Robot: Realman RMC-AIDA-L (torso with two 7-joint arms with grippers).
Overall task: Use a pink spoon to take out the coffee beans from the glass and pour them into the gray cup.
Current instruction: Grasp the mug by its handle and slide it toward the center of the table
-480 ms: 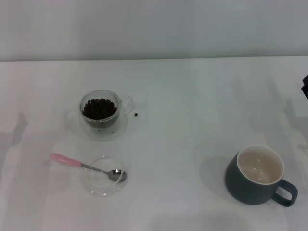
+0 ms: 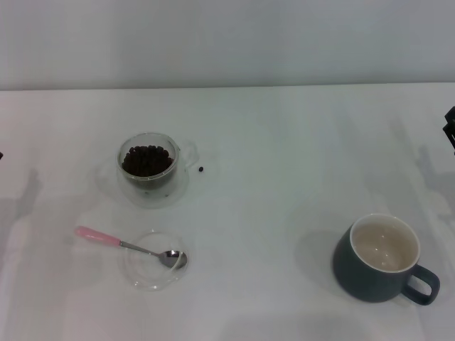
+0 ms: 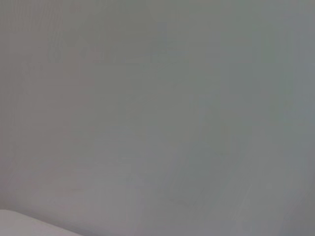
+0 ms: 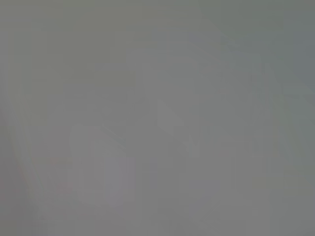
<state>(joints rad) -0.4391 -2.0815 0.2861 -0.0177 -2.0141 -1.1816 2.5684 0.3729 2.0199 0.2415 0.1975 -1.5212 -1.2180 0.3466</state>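
Note:
In the head view the glass (image 2: 148, 170) stands at the left-middle of the white table, filled with dark coffee beans (image 2: 146, 159). One loose bean (image 2: 201, 169) lies just right of it. The pink spoon (image 2: 128, 246) lies in front of the glass, its handle pointing left and its silver bowl resting in a flat clear dish (image 2: 154, 261). The gray cup (image 2: 384, 258) stands at the front right, its cream inside empty, its handle to the right. Only a dark tip of my right arm (image 2: 450, 130) shows at the right edge. A dark speck of my left arm (image 2: 1, 154) shows at the left edge.
The white table (image 2: 284, 177) runs back to a pale wall. Both wrist views show only plain grey surface, with a pale corner (image 3: 19, 223) in the left wrist view.
A dark speck of the left arm has come into view at the left edge. The right arm's tip has shifted slightly. The objects have not moved.

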